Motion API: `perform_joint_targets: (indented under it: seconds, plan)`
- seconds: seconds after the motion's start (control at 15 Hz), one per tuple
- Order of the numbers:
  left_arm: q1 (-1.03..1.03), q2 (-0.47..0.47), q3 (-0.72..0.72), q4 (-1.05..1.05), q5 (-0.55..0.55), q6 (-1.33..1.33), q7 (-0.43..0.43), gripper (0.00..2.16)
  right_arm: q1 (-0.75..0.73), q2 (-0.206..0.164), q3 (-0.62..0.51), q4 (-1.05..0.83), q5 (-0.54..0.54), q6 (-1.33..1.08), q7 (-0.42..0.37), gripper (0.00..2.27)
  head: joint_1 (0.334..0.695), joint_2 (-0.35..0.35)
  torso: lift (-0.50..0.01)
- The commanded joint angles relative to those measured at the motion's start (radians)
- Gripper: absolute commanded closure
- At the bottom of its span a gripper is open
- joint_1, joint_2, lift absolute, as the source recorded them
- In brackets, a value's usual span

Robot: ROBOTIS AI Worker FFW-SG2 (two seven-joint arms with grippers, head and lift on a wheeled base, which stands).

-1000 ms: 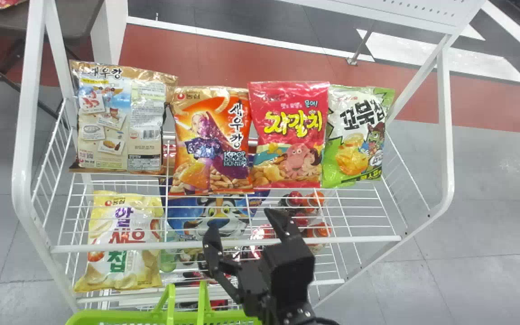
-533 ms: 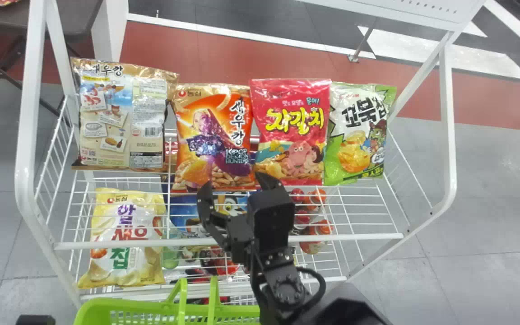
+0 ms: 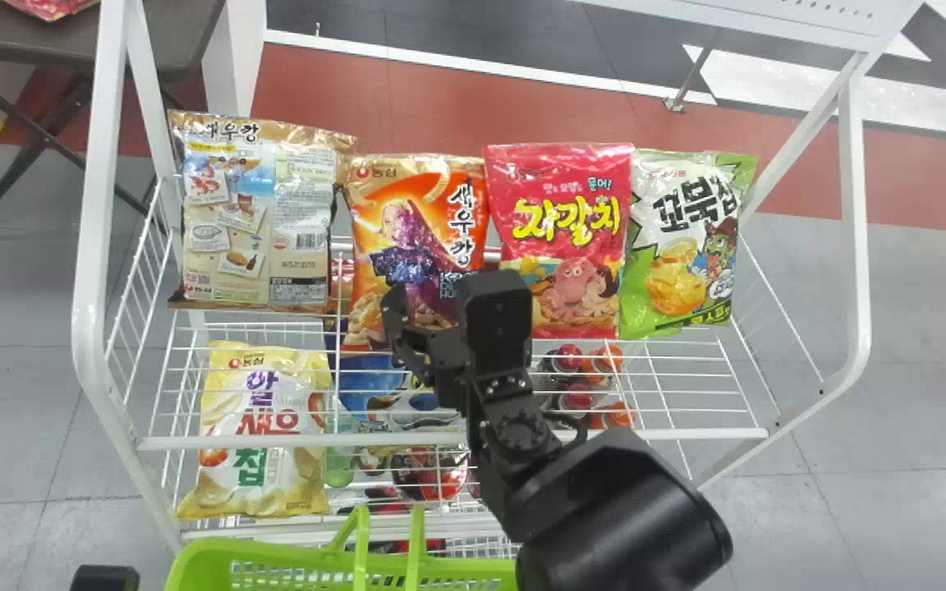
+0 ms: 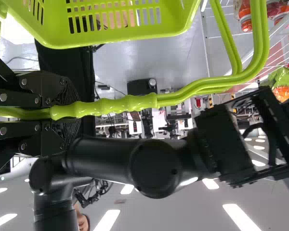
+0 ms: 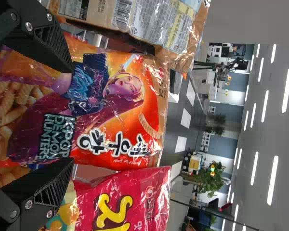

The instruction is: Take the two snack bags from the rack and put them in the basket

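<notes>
- Far left, a black bit of my left arm [image 3: 103, 578] pokes in at the bottom edge, beside the green basket.
- The tan bag [image 3: 231, 213] is next, up in the white rack [image 3: 95, 271], showing me its printed back.
- Lower down in that rack there's a yellow bag [image 3: 264, 435].
- Then the green basket [image 3: 276, 552], down at the bottom edge in front of the rack. My left claw [image 4: 70, 113] is clamped on its handle [image 4: 130, 102], one finger on each side of the ribbed grip.
- A blue pack [image 3: 370, 382] sits under the wires, partly hidden behind my right arm.
- Orange bag [image 3: 374, 238] is upright in the rack, between the tan one and the red one, so yeah, it's on the rack and not in the basket.
- My right claw [image 3: 438, 289] is right at its lower half, fingers apart, one near each side edge. Can't tell if either is actually touching it.
- Red bag [image 3: 559, 205] stands just beside the orange one, and my finger on that side is near the line between them.
- Some red- and orange-capped bottles [image 3: 578, 382] are lower down, below the red bag.
- Last one, the green and white bag [image 3: 678, 238], stands up against the red bag's other side.
</notes>
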Motion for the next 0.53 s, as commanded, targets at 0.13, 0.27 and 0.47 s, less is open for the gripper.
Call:
perform_joint_targets:
  seconds: [0.13, 0.27, 0.47]
  plan:
    - [-0.010, 0.001, 0.009, 0.001, 0.000, 0.001, 0.000, 1.89, -0.090, 0.021, -0.001, 0.074, -0.056, 0.044, 0.030, 0.18, 0.695, -0.246, -0.011]
    - [-0.019, 0.001, 0.011, 0.007, -0.001, 0.001, 0.005, 1.89, -0.111, 0.035, -0.001, 0.092, -0.067, 0.068, 0.078, 0.19, 0.695, -0.232, -0.011]
    - [-0.042, 0.000, 0.003, 0.024, -0.001, 0.001, 0.011, 1.89, -0.122, 0.041, -0.001, 0.095, -0.070, 0.136, 0.119, 1.42, 0.695, -0.188, -0.011]
